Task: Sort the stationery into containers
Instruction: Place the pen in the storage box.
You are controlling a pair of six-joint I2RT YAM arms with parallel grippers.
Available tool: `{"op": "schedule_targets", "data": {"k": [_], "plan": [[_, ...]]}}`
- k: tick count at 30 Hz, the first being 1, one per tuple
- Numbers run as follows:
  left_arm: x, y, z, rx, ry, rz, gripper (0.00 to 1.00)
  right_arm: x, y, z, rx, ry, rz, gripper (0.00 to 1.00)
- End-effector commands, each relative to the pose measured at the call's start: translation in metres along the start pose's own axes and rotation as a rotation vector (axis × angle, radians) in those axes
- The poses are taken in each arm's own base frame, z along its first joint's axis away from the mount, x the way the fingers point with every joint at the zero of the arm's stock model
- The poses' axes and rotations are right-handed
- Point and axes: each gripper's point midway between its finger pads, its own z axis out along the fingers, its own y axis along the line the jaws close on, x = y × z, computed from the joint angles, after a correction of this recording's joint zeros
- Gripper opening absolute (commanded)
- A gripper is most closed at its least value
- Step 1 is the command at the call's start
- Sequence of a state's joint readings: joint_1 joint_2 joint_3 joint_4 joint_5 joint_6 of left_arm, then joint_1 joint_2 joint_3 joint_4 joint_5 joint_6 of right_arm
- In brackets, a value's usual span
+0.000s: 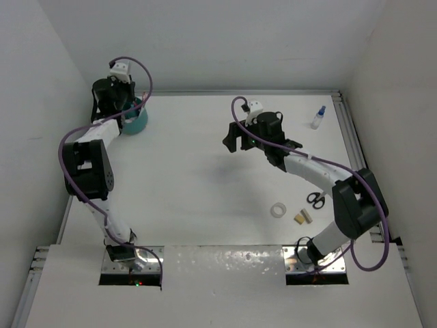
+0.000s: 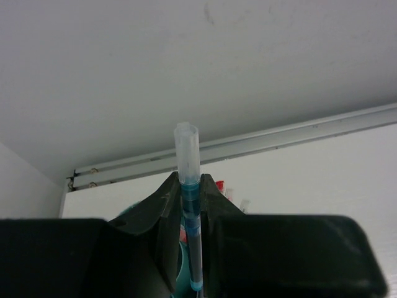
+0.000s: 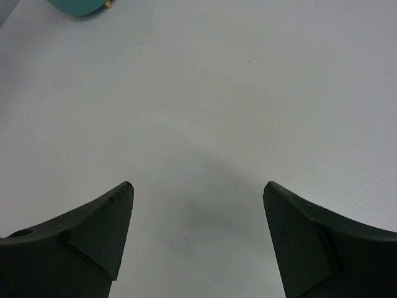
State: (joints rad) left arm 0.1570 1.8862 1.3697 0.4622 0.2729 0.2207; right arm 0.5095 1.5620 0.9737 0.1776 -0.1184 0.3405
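We pinch the blue pen (image 2: 187, 149) upright in our left gripper (image 2: 189, 181), above the teal pot (image 1: 138, 124); that gripper points nearly level; our right gripper (image 3: 197, 186) gapes empty.

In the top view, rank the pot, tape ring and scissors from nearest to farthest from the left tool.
Measured from the left tool, which is shut on a pen:
1. Pot: at the tool itself, far left.
2. Tape ring: near side, right of centre.
3. Scissors: just past the tape, farther right.
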Motion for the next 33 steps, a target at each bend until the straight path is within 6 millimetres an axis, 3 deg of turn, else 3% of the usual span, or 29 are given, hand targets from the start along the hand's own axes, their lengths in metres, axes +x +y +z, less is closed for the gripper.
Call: {"op": "schedule_targets", "data": {"k": [1,5,8,14,19,21,25,26,29,33], "plan": [[-0.019,0.008,0.011,0.039,-0.096,0.053,0.0,-0.033,0.004,0.007,-0.043,-0.065,0.01,0.83],[0.008,0.004,0.019,0.094,-0.048,0.015,0.0,-0.033,-0.005,0.012,-0.025,-0.056,0.046,0.82],[0.016,-0.008,0.015,0.142,-0.039,-0.017,0.0,-0.033,-0.007,0.014,-0.024,-0.05,0.066,0.82],[0.037,-0.007,0.016,0.128,-0.041,-0.001,0.0,-0.037,-0.009,0.006,-0.014,-0.037,0.049,0.82],[0.051,-0.009,0.011,0.129,-0.033,0.009,0.14,-0.043,-0.014,-0.005,0.012,-0.04,0.022,0.82],[0.051,-0.006,0.012,0.123,-0.032,0.007,0.16,-0.048,-0.014,-0.01,0.022,-0.048,0.01,0.82],[0.05,-0.005,0.01,0.148,-0.024,0.023,0.36,-0.051,-0.014,-0.015,0.024,-0.042,-0.017,0.82],[0.048,-0.003,0.01,0.14,-0.025,0.019,0.45,-0.051,-0.014,-0.016,0.026,-0.038,-0.016,0.82],[0.038,0.003,0.009,0.134,-0.042,0.0,0.52,-0.057,-0.013,-0.022,0.033,-0.052,-0.019,0.82],[0.021,0.006,0.01,0.142,-0.067,0.01,0.54,-0.061,-0.01,-0.031,0.044,-0.071,-0.024,0.82]]}}
